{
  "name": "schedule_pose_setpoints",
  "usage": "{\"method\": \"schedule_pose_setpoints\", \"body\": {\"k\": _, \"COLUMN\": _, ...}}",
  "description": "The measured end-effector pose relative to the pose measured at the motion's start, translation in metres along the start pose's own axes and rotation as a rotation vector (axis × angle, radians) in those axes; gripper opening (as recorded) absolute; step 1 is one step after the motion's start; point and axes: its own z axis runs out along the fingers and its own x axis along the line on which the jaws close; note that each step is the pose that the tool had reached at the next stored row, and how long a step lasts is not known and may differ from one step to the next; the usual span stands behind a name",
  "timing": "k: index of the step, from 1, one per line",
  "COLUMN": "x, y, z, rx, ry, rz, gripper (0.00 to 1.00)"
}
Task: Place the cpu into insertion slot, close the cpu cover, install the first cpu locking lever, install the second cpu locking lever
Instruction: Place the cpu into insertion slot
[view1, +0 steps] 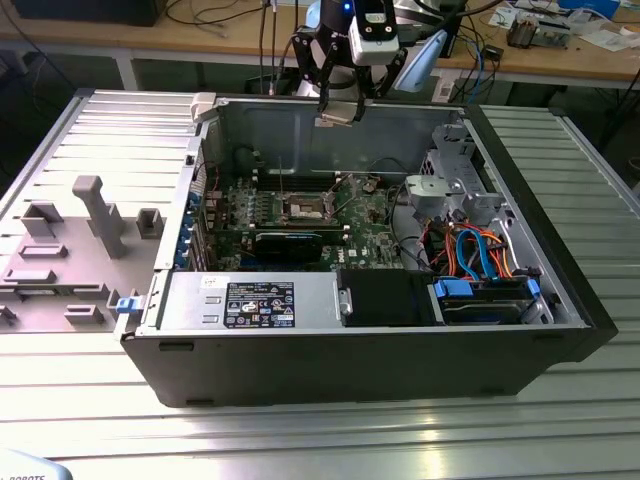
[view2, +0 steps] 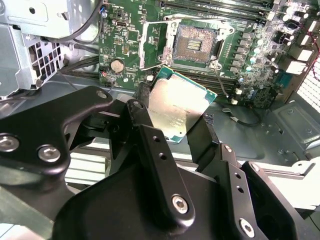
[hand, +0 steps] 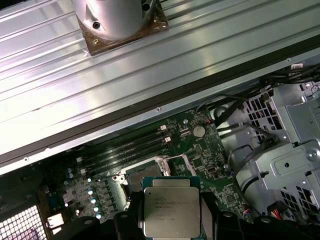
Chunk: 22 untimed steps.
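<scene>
The open computer case (view1: 350, 370) lay on the table (view1: 300, 440), its motherboard (view1: 375, 215) facing up. I judged this to be the first step — the cpu (view2: 177, 107) aloft, not yet in its slot. The jaws were clenched on its edges. In the exterior view it hung over the case's rear wall, at about twelve o'clock from the bare socket (view1: 305, 207) and well apart from it. By my reckoning, seating it called for the chip level and square over the socket — no tilt.
</scene>
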Motion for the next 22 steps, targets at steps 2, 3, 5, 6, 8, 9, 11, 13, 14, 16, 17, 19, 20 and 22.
{"method": "schedule_pose_setpoints", "body": {"k": 2, "x": 0.0, "y": 0.0, "z": 0.0, "rx": 0.0002, "ry": 0.0, "rz": 0.0, "gripper": 0.54}}
{"method": "schedule_pose_setpoints", "body": {"k": 3, "x": 0.0, "y": 0.0, "z": 0.0, "rx": 0.0002, "ry": -0.0001, "rz": 0.0, "gripper": 0.54}}
{"method": "schedule_pose_setpoints", "body": {"k": 5, "x": 0.0, "y": 0.0, "z": 0.0, "rx": 0.0003, "ry": -0.0001, "rz": 0.0, "gripper": 0.54}}
{"method": "schedule_pose_setpoints", "body": {"k": 6, "x": 0.0, "y": 0.0, "z": 0.0, "rx": 0.0004, "ry": -0.0002, "rz": 0.0, "gripper": 0.54}}
{"method": "schedule_pose_setpoints", "body": {"k": 8, "x": 0.0, "y": 0.0, "z": 0.0, "rx": 0.0004, "ry": -0.0006, "rz": 0.005, "gripper": 0.54}}
{"method": "schedule_pose_setpoints", "body": {"k": 9, "x": 0.0, "y": 0.0, "z": 0.0001, "rx": 0.0001, "ry": -0.0012, "rz": 0.013, "gripper": 0.54}}
{"method": "schedule_pose_setpoints", "body": {"k": 11, "x": 0.0, "y": 0.0, "z": 0.0008, "rx": 0.0, "ry": -0.0028, "rz": 0.029, "gripper": 0.54}}
{"method": "schedule_pose_setpoints", "body": {"k": 13, "x": 0.0, "y": -0.0001, "z": 0.0013, "rx": 0.0001, "ry": -0.004, "rz": 0.043, "gripper": 0.54}}
{"method": "schedule_pose_setpoints", "body": {"k": 14, "x": 0.0, "y": -0.0002, "z": 0.0014, "rx": 0.0001, "ry": -0.0042, "rz": 0.045, "gripper": 0.54}}
{"method": "schedule_pose_setpoints", "body": {"k": 16, "x": 0.0, "y": -0.0002, "z": 0.0014, "rx": 0.0001, "ry": -0.0043, "rz": 0.047, "gripper": 0.54}}
{"method": "schedule_pose_setpoints", "body": {"k": 17, "x": 0.0, "y": -0.0002, "z": 0.0014, "rx": 0.0, "ry": -0.0044, "rz": 0.047, "gripper": 0.54}}
{"method": "schedule_pose_setpoints", "body": {"k": 19, "x": 0.0, "y": -0.0002, "z": 0.0014, "rx": 0.0001, "ry": -0.0045, "rz": 0.048, "gripper": 0.54}}
{"method": "schedule_pose_setpoints", "body": {"k": 20, "x": -0.0001, "y": -0.0002, "z": 0.0014, "rx": 0.0001, "ry": -0.0046, "rz": 0.049, "gripper": 0.54}}
{"method": "schedule_pose_setpoints", "body": {"k": 22, "x": -0.0001, "y": -0.0002, "z": 0.0014, "rx": 0.0001, "ry": -0.0046, "rz": 0.05, "gripper": 0.54}}
